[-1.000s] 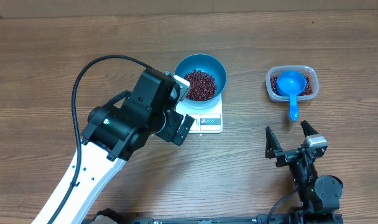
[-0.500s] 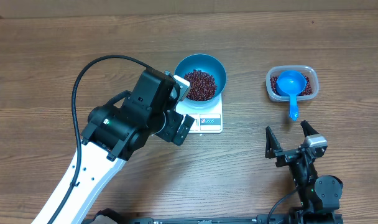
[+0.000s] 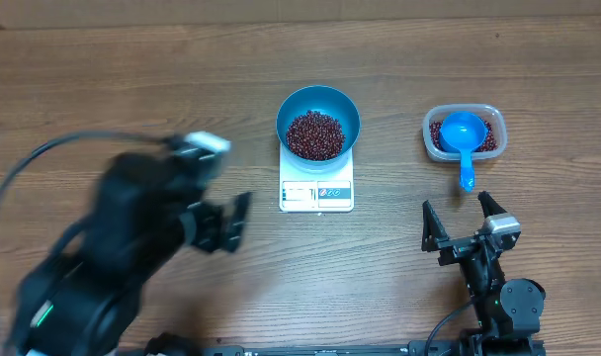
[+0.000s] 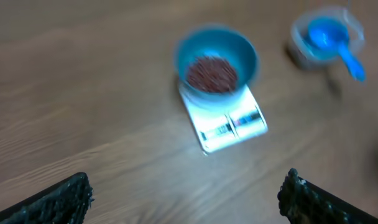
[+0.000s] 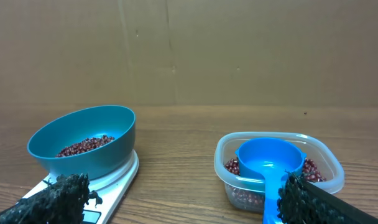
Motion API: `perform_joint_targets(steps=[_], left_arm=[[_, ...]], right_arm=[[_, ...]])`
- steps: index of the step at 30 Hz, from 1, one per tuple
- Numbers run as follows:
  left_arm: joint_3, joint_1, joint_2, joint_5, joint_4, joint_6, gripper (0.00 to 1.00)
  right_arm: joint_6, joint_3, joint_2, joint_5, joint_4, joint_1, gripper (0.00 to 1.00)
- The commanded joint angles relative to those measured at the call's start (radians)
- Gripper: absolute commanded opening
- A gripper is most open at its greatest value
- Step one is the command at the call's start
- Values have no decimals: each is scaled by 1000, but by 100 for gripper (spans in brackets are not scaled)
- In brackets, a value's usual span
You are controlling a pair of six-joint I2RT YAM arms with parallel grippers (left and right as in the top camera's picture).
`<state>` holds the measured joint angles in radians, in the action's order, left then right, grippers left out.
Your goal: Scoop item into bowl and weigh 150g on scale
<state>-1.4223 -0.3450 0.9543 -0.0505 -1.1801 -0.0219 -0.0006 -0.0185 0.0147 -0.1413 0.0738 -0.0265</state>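
Many dark red-brown beans [image 3: 314, 135] heaped in blue bowl [image 3: 320, 98] atop white scale [image 3: 316, 195].

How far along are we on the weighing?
Done: beans sit in the bowl on the scale; scoop is parked in the tub. In hand: nothing, left gripper and right gripper are open, empty. Left: confirming the weight; the display is unreadable here.

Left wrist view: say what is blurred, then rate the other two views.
Left wrist view: everything but the gripper's fingers smeared, the round bright blue bowl and small white square scale soft-edged; overhead view: only the black left arm is blurred, the rest crisp; right wrist view: sharp.
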Motion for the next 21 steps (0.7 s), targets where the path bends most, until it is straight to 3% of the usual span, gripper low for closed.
perform_joint_targets(steps=[1,7,9,11,21], left_arm=[[-13,187,-124,-92,-12,9,100],[41,384,-296,-56,-45,-8,100],[172,412,-391,-26,26,-9,100],[289,430,-460,-27,134,-21,99],[898,477,-706,-95,806,-344,100]], right_arm=[[-1,10,-12,6,-6,3,100],[-1,10,-12,6,-6,3,100],[-1,10,-12,6,-5,3,100],[-1,10,-12,6,-6,3,100],[-1,10,-12,6,-5,3,100]])
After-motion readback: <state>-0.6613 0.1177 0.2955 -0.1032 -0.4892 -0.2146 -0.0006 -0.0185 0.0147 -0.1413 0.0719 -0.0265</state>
